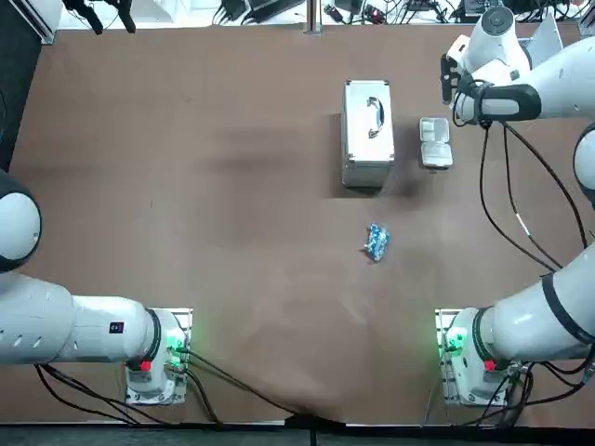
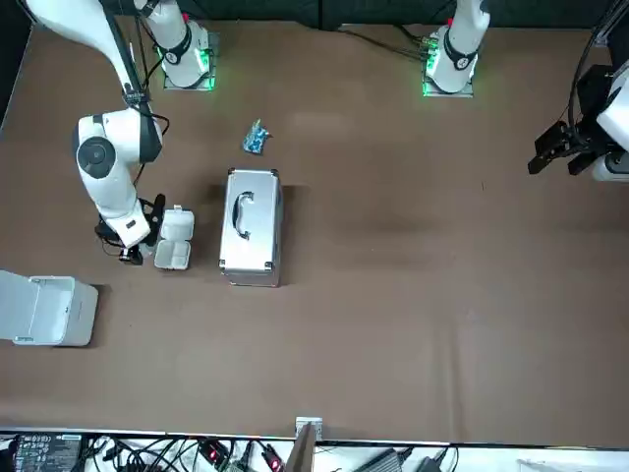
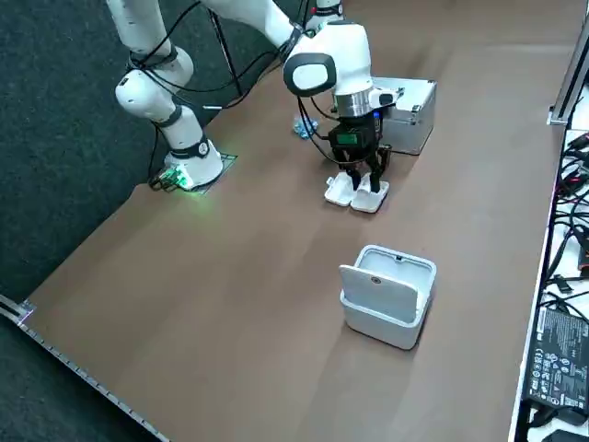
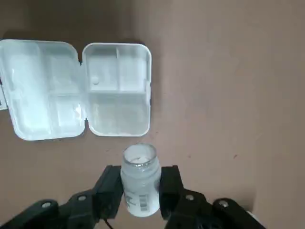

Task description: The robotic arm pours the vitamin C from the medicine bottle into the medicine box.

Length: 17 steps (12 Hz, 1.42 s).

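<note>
The right wrist view shows my right gripper (image 4: 139, 180) shut on a small clear medicine bottle (image 4: 139, 164), whose open mouth points toward the medicine box. The white medicine box (image 4: 81, 88) lies open on the brown table, lid flat beside its compartments. One compartment holds a small white tablet (image 4: 95, 81). From above, the gripper (image 1: 454, 91) hangs just beyond the box (image 1: 435, 142), at the table's far right. From the side, the gripper (image 3: 362, 171) is low over the box (image 3: 357, 191).
A silver carrying case (image 1: 367, 133) with a handle lies next to the box. A blue packet (image 1: 376, 242) lies nearer the arm bases. A white open-lidded container (image 3: 386, 295) stands off to the robot's right. Cables trail along the table's far edge.
</note>
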{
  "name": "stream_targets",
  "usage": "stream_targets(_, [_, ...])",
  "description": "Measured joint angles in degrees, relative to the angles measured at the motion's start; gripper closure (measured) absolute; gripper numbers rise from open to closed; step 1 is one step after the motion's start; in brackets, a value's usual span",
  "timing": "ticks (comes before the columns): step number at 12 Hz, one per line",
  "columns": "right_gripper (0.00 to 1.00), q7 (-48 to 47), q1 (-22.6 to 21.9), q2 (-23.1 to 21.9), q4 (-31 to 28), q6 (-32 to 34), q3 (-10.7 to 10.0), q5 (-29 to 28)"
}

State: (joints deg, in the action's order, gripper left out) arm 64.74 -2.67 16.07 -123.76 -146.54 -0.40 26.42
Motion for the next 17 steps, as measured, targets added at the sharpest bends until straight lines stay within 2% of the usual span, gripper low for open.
stream_targets(5, [0.57,0.0,-0.6,0.0,-0.6,0.0,0.8,3.0])
stream_targets(10, [0.57,-0.1,-1.3,0.0,-0.6,0.2,1.2,3.3])
stream_targets(17, [0.57,-7.9,-1.9,0.0,-0.5,3.7,1.7,13.0])
